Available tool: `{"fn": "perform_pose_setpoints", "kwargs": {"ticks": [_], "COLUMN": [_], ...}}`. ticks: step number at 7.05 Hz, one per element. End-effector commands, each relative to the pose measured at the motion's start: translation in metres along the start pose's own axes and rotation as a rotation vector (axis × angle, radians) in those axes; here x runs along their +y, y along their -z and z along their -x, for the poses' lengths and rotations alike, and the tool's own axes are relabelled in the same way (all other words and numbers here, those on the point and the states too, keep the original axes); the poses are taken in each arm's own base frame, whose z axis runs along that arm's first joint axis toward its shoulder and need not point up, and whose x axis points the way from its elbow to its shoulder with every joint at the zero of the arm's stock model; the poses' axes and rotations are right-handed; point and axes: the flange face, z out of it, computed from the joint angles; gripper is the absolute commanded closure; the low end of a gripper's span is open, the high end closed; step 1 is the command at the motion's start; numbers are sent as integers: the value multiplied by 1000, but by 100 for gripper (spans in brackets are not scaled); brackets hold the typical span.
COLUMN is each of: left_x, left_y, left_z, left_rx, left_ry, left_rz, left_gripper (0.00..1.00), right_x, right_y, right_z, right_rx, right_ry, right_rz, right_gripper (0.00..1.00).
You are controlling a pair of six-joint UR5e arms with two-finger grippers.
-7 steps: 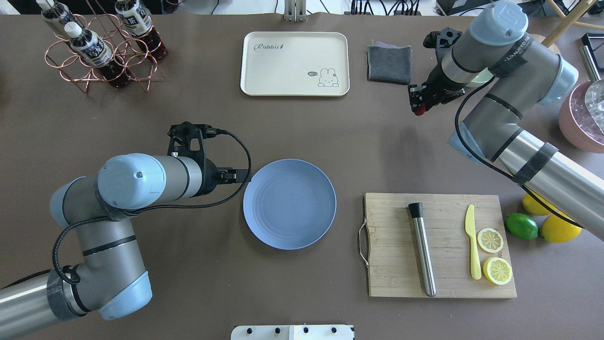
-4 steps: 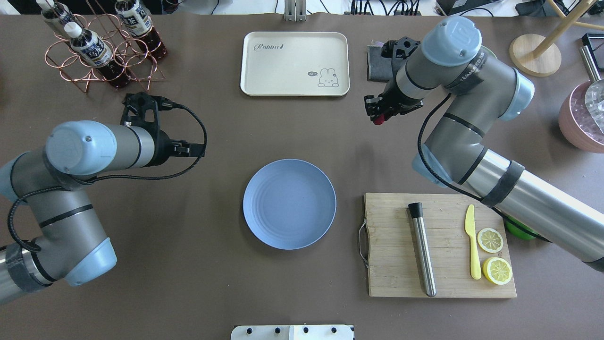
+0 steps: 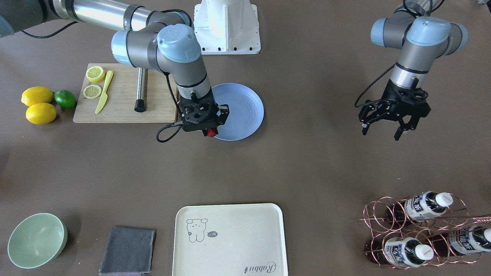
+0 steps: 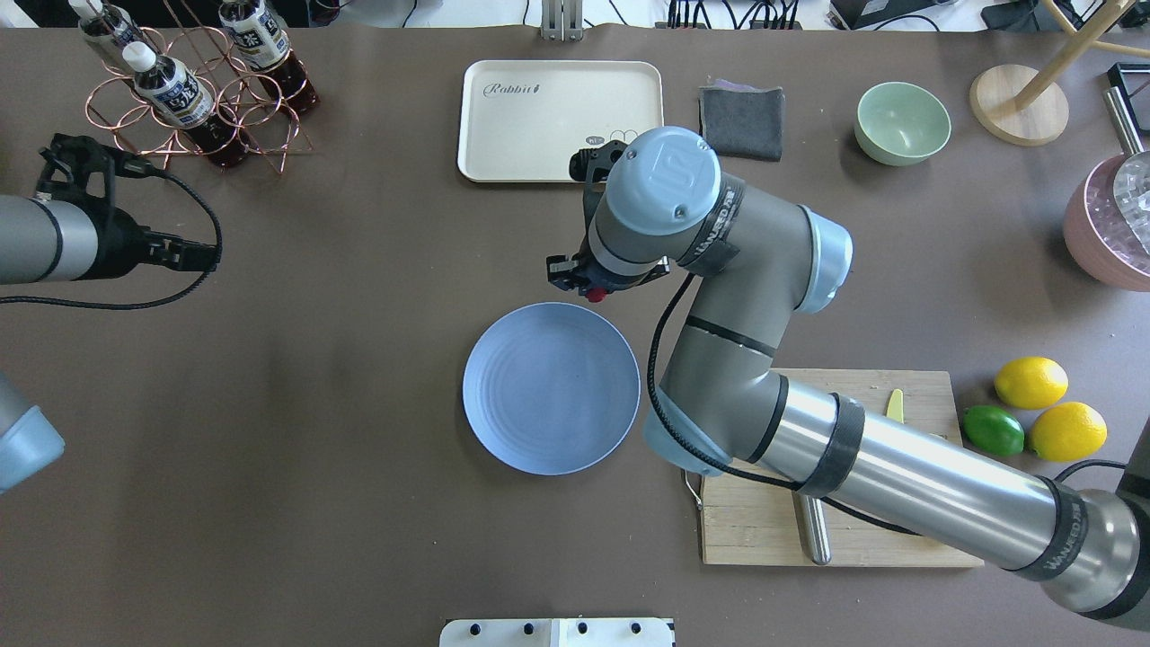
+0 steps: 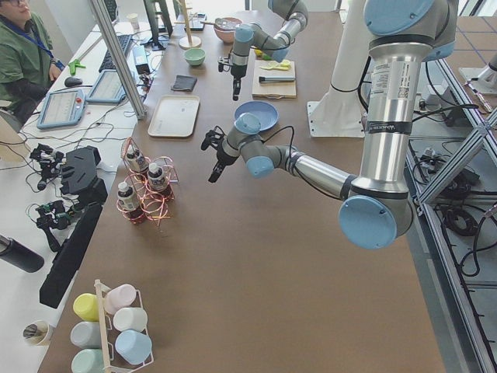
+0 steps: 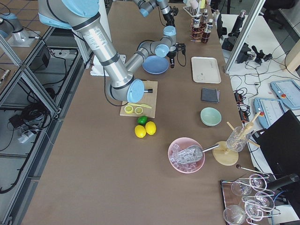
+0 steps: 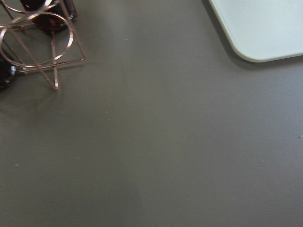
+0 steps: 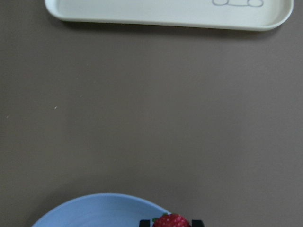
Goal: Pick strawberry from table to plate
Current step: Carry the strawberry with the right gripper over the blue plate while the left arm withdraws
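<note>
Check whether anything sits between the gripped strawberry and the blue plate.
Nothing visible. The right gripper holds the strawberry over the blue plate at its far rim, and its surface is bare.

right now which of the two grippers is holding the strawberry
The right gripper, shut on the strawberry at the blue plate's edge. The left gripper hangs open and empty.

Brown-grey matte table (image 4: 359,359) open on L side & btwn round periwinkle-blue plate (image 4: 539,404) & cream rectangular tray (image 4: 539,117). Plate's far rim blocked from above by right gripper (image 3: 210,132) w/ dark-red strawberry (image 8: 171,221). Right arm spans bamboo cutting board (image 3: 119,103) beside plate. Copper wire bottle rack (image 4: 193,121) crowds far L corner.
</note>
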Motion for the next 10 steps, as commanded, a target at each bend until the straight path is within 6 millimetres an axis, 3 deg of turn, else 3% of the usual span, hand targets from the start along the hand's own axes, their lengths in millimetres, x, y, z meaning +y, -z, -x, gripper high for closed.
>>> {"fn": "perform_pose_setpoints", "kwargs": {"ticks": [1, 2, 4, 7, 8, 9, 10], "left_x": [5, 26, 46, 41, 39, 38, 38], "left_y": [-10, -15, -8, 9, 13, 15, 16], "left_z": [68, 98, 155, 172, 177, 182, 182], "left_rx": [-70, -85, -32, 46, 56, 54, 56], "left_ry": [29, 30, 131, 159, 142, 137, 137], "left_rz": [28, 83, 202, 231, 229, 226, 224], "left_gripper": [2, 2, 2, 2, 2, 2, 2], "right_x": [55, 75, 91, 92, 94, 94, 95], "right_y": [-17, -28, -43, -52, -59, -58, -54], "right_z": [52, 60, 59, 50, 43, 44, 46], "right_rx": [4, 15, 38, 59, 72, 69, 62], "right_ry": [45, 60, 74, 72, 70, 60, 13], "right_rz": [-3, -3, 2, 4, 10, 8, 8], "right_gripper": [100, 100, 100, 100, 36, 0, 0]}}
